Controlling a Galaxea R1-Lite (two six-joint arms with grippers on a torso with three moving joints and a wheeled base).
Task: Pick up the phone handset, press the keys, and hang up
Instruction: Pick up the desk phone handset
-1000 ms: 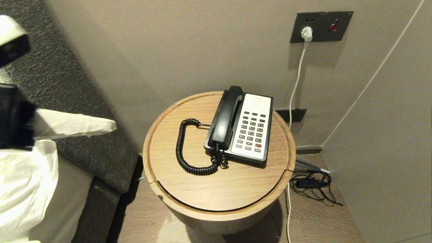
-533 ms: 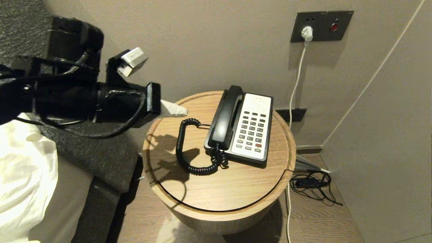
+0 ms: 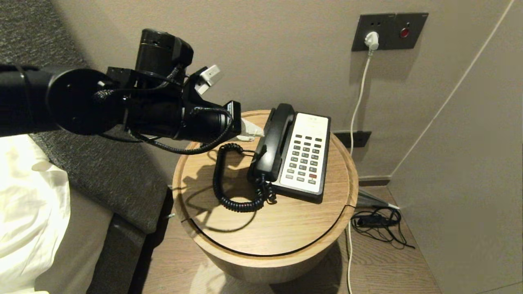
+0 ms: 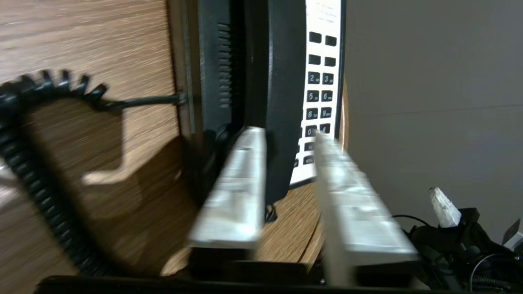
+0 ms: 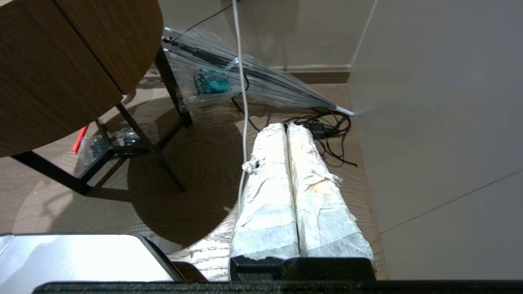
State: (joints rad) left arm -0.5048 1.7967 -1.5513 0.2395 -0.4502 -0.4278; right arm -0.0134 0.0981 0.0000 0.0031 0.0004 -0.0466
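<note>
The left gripper [image 4: 286, 136] hangs over the round wooden table [image 3: 261, 228] with its tape-wrapped fingers [image 4: 233, 196] spread apart, both still to the left of the black handset [image 4: 282, 102], gripping nothing yet. The handset rests in its cradle along the left side of the phone base [image 3: 304, 153], whose keypad [image 3: 304, 157] faces up; the coiled cord [image 3: 224, 183] loops over the tabletop just beside it. The right gripper [image 5: 287, 126] is parked low beside the table, fingers pressed together and empty, above the floor near a tangle of cables [image 5: 327, 134] and a folded clear umbrella [image 5: 245, 81]
</note>
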